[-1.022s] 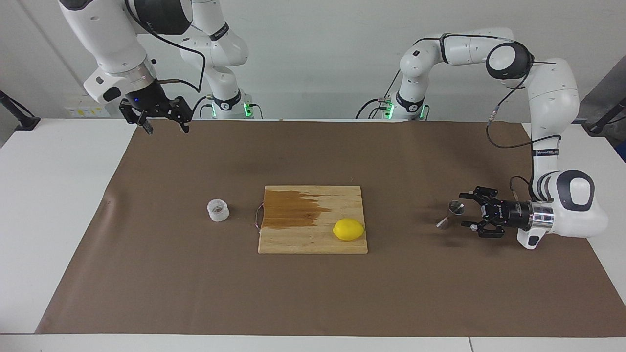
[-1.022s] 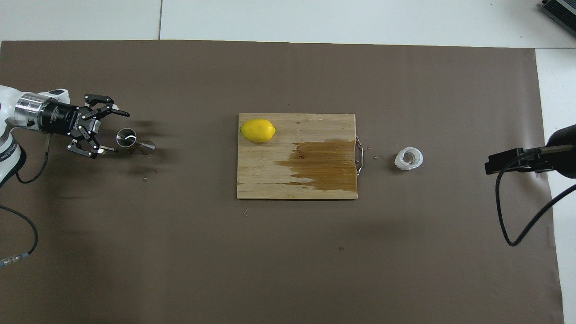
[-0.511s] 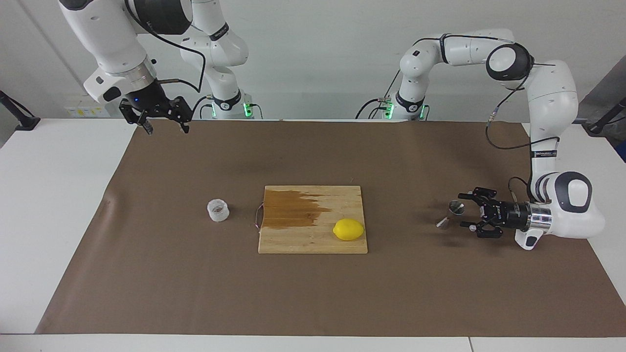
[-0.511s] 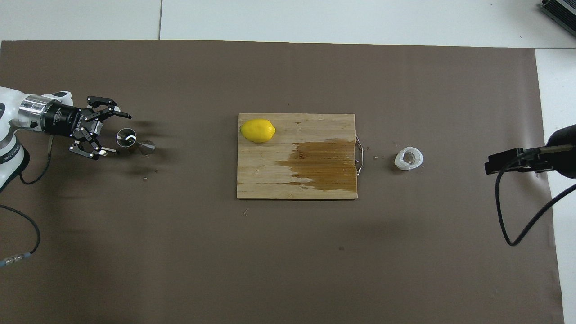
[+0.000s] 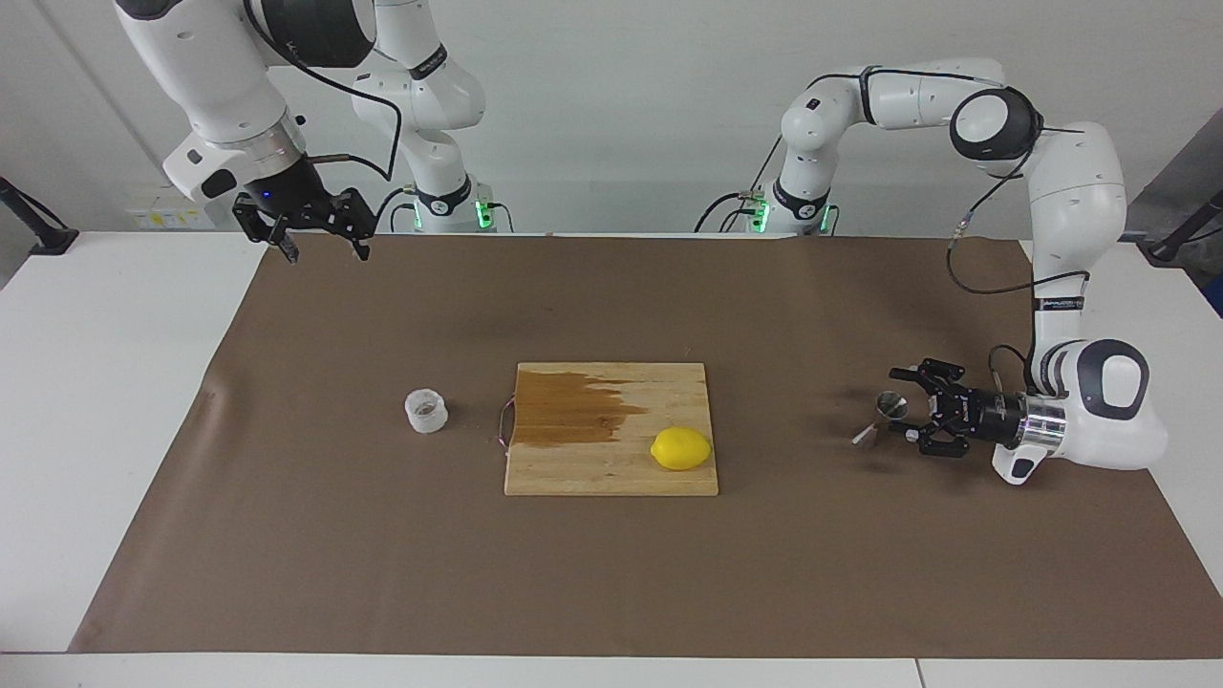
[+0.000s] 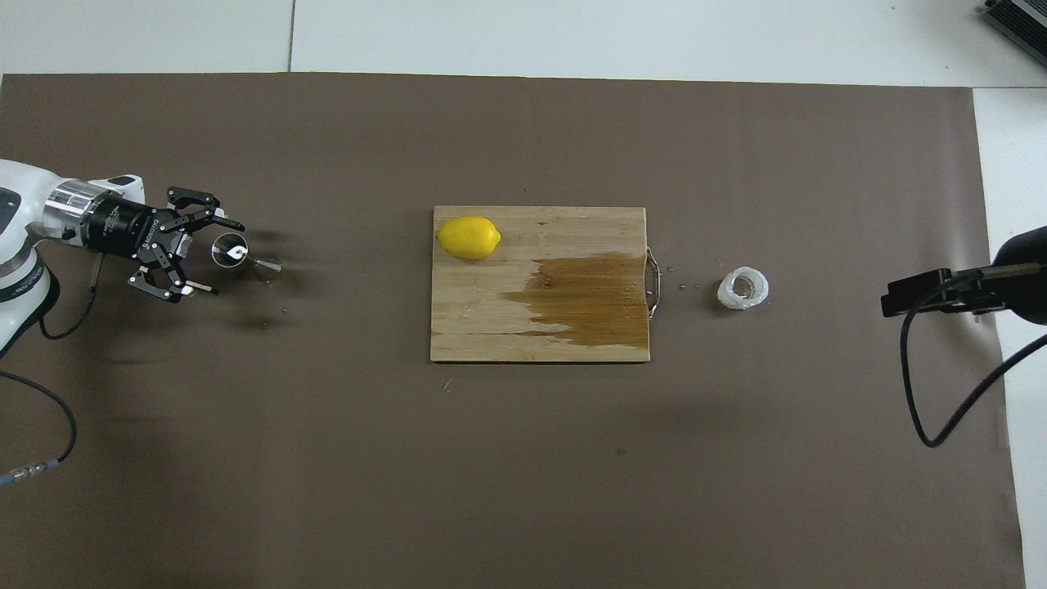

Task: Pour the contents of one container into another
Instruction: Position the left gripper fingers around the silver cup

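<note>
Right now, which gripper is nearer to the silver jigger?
The left. The left gripper sits open right beside the jigger at the left arm's end of the table, not gripping it. The right gripper hangs open high above the brown mat's edge at the right arm's end.

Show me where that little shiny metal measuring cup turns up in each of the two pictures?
Facing view: the jigger stands on the brown mat toward the left arm's end of the table, just off the open jaws of the left gripper.
Overhead view: the jigger is at the picture's other edge, again by the left gripper.
Shared landmark: the cutting board at mid-table.
</note>
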You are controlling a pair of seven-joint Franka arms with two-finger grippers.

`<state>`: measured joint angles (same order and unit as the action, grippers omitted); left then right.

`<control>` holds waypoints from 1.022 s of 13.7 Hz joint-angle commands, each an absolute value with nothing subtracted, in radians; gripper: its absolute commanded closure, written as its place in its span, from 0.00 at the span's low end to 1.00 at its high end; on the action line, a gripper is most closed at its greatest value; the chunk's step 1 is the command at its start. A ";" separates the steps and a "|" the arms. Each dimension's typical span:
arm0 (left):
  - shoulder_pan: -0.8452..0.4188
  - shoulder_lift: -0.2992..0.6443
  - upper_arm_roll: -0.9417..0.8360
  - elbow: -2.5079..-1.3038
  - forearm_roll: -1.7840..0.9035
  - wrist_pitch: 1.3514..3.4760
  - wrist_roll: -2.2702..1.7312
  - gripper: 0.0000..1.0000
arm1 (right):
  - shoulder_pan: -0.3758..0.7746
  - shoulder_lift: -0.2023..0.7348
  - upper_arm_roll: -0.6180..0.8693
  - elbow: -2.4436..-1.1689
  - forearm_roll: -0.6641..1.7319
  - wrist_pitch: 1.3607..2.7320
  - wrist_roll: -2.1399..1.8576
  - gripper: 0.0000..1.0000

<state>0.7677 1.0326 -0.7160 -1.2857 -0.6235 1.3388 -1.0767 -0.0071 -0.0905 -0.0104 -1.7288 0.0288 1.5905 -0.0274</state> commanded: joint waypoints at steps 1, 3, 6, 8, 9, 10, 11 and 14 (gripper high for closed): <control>0.787 1.045 -0.732 -1.289 -0.595 1.325 -1.057 0.00 | -0.018 -0.100 -0.006 -1.738 0.051 1.583 -0.023 0.00; 0.787 1.051 -0.732 -1.289 -0.594 1.338 -1.055 0.00 | -0.018 -0.100 -0.006 -1.738 0.052 1.583 -0.023 0.00; 0.785 1.052 -0.732 -1.290 -0.592 1.357 -1.054 0.00 | -0.018 -0.100 -0.006 -1.738 0.051 1.583 -0.023 0.00; 0.787 1.052 -0.732 -1.307 -0.594 1.383 -1.052 0.00 | -0.018 -0.100 -0.006 -1.738 0.052 1.583 -0.023 0.00; 0.787 1.052 -0.732 -1.312 -0.594 1.387 -1.049 0.00 | -0.018 -0.101 -0.006 -1.738 0.052 1.583 -0.023 0.00; 0.787 1.052 -0.732 -1.312 -0.595 1.396 -1.048 0.00 | -0.018 -0.101 -0.006 -1.738 0.052 1.583 -0.023 0.00; 0.787 1.052 -0.732 -1.313 -0.597 1.407 -1.048 0.00 | -0.018 -0.101 -0.006 -1.738 0.052 1.583 -0.023 0.00; 0.787 1.052 -0.733 -1.313 -0.600 1.405 -1.040 0.00 | -0.018 -0.100 -0.006 -1.738 0.052 1.583 -0.023 0.00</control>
<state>0.7711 1.0492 -0.7159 -1.2964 -0.6066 1.3856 -1.0562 -0.0071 -0.0905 -0.0104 -1.7288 0.0288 1.5905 -0.0274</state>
